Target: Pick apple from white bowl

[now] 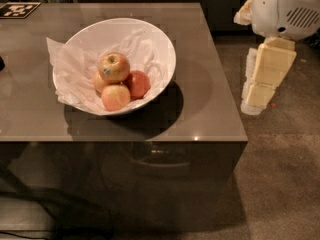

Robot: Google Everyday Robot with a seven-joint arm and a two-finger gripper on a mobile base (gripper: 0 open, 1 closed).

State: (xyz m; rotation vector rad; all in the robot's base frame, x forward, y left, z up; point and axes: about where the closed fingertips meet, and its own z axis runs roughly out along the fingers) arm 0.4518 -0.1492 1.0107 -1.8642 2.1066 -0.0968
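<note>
The yellow-green apple with a blue sticker, topmost in the round glossy white bowl, lies well left of the cream-coloured gripper, which hangs past the right edge of the brown table; whether it is open or closed I cannot tell.
</note>
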